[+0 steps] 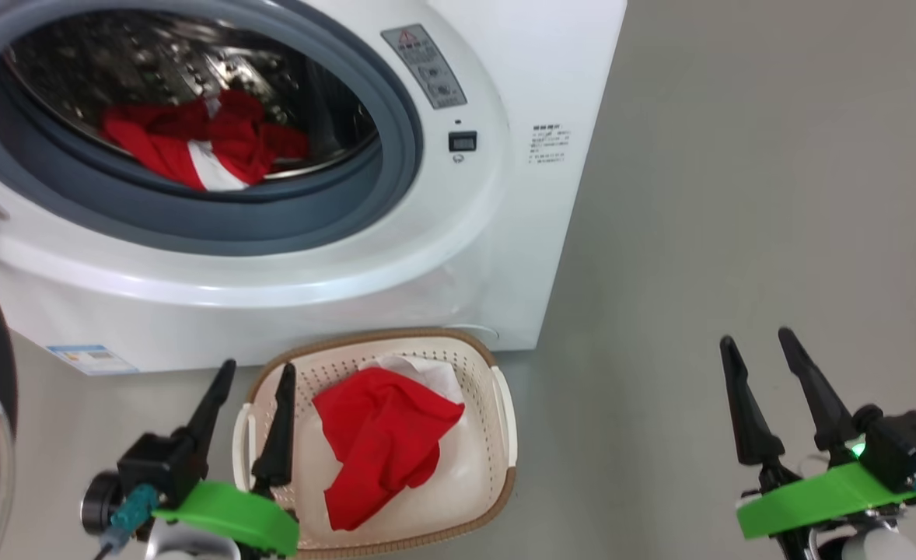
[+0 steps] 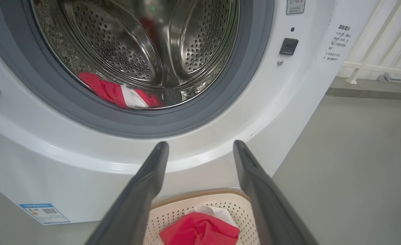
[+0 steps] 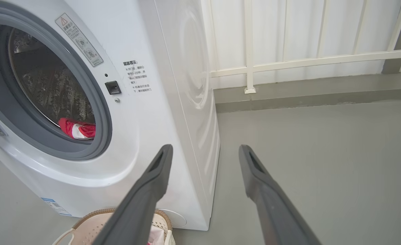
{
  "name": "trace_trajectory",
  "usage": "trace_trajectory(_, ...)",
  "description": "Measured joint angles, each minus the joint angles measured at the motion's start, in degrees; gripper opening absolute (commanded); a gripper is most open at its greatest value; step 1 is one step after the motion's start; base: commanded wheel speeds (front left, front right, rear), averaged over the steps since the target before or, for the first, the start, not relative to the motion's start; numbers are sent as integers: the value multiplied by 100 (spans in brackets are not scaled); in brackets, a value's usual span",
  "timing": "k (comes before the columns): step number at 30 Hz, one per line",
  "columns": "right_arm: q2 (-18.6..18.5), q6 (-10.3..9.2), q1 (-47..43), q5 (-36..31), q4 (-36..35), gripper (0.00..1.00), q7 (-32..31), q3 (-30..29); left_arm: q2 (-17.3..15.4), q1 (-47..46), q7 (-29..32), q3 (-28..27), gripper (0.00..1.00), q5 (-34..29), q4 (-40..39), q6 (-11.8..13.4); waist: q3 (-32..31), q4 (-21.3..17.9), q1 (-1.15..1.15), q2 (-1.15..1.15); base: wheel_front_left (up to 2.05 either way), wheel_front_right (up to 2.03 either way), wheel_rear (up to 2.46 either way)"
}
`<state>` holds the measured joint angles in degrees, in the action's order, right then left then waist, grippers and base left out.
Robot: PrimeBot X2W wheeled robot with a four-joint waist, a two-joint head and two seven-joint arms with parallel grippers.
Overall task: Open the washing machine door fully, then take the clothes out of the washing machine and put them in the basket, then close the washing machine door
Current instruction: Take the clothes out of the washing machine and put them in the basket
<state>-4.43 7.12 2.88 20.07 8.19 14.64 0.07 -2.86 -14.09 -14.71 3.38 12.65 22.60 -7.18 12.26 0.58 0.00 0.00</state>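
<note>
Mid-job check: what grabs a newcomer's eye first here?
Bright red and white clothes lie in the drum of the big white front-loading washing machine, upper left in the head view. Another red garment sits in the small cream perforated plastic basket on the floor below; the left tool and right tool are open, empty.

Bright, even light leaves only faint shadows on the grey floor (image 1: 738, 194), soft glare sheens the washing machine (image 1: 333, 295) front and sparkles on its steel drum (image 2: 135, 44), and both wrist views bend straight lines near their edges.
</note>
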Motion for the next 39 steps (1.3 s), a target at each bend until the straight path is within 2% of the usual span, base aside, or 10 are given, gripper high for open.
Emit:
trace_trajectory(10,-85,0,-521,10,7,100,-1,-103,-15,835,0,-289,100,-58,-533,0,-505,73,0,0,0,0,0)
trace_trajectory(20,-98,0,-789,11,-3,100,-1,-163,10,1394,0,-536,100,-104,-949,0,-730,64,0,0,0,0,0)
trace_trajectory(39,-74,0,-855,10,-27,100,-1,-266,30,1441,0,-601,100,-100,-1112,0,-611,74,0,0,0,0,0)
